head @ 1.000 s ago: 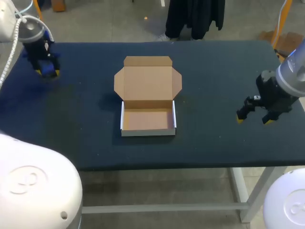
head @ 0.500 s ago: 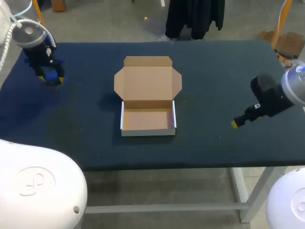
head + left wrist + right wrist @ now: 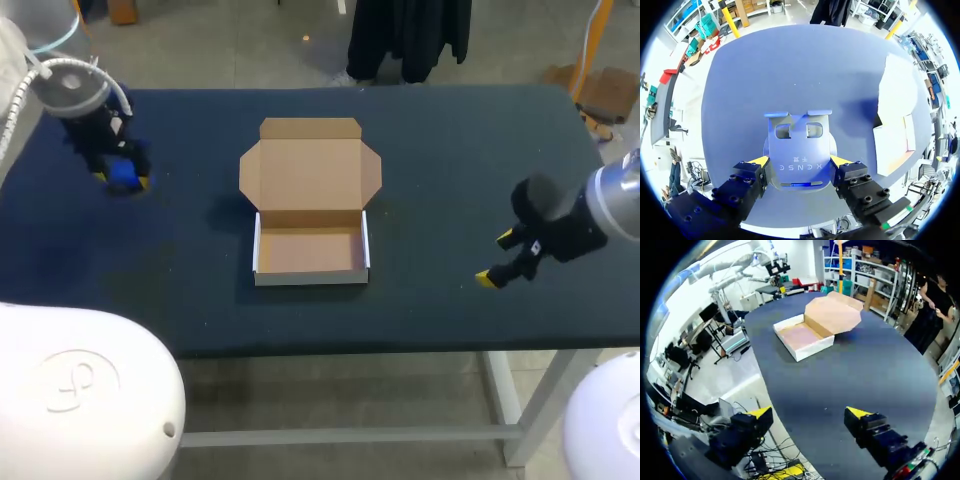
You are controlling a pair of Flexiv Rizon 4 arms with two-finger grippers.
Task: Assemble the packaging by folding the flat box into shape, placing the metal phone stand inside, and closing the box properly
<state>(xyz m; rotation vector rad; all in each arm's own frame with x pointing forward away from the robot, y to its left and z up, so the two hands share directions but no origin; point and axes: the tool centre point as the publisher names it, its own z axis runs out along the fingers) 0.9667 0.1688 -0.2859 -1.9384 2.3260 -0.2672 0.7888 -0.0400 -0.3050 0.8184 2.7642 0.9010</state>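
The cardboard box (image 3: 310,250) sits folded into a shallow tray at the table's middle, its lid (image 3: 310,170) standing open and leaning back behind it. Nothing is inside the tray. At the far left of the table, my left gripper (image 3: 123,178) is shut on the blue metal phone stand (image 3: 124,172). The left wrist view shows the stand (image 3: 799,150) held by its edges between both fingers of that gripper (image 3: 800,161), with the box (image 3: 895,135) off to one side. My right gripper (image 3: 497,258) hangs open and tilted over the table's right front. Its wrist view has the open gripper (image 3: 809,413) facing the box (image 3: 805,337).
The dark blue table (image 3: 440,150) carries only the box. The right gripper hangs near the table's front edge (image 3: 420,345).
My left arm has carried the stand a little rightward and nearer. My right gripper has turned and shifted left toward the front edge.
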